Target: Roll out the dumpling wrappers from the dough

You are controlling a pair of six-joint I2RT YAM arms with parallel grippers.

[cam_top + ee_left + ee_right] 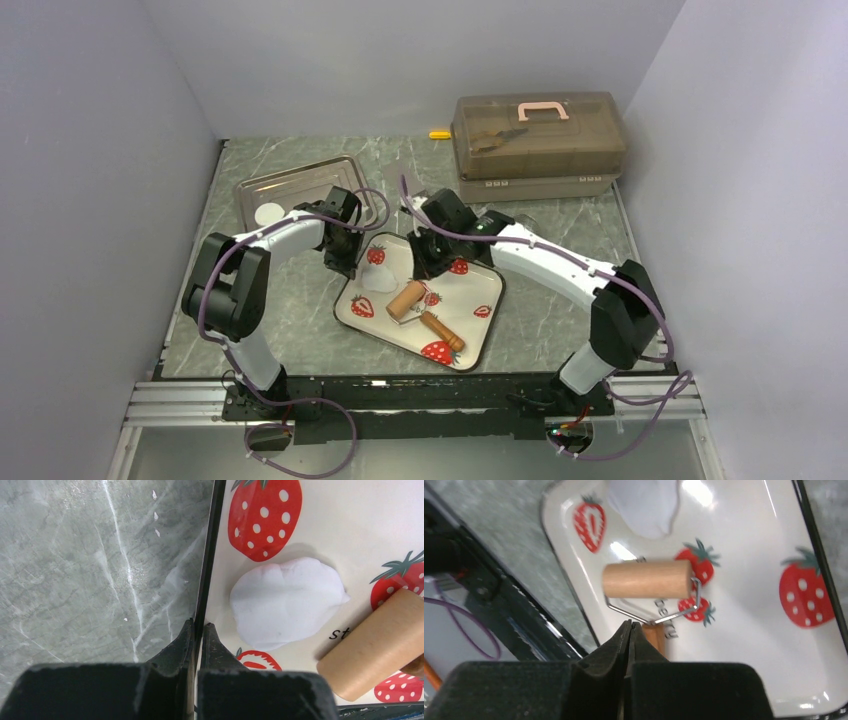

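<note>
A flattened white patch of dough (381,280) (287,602) (644,505) lies on the strawberry plate (470,290) (345,530) (749,605). The wooden roller (407,298) (372,647) (646,579) rests on the plate just beside the dough, its handle pointing toward the near edge. My left gripper (340,262) (199,625) is shut on the plate's black left rim. My right gripper (425,268) (630,624) hovers above the roller's handle, shut with nothing between its fingers. One round white dumpling wrapper (270,214) lies in the metal tray (310,180).
A brown translucent toolbox (538,135) with a pink handle stands at the back right, with a small yellow object (440,134) to its left. The metal tray sits at the back left behind my left arm. Walls close in on both sides.
</note>
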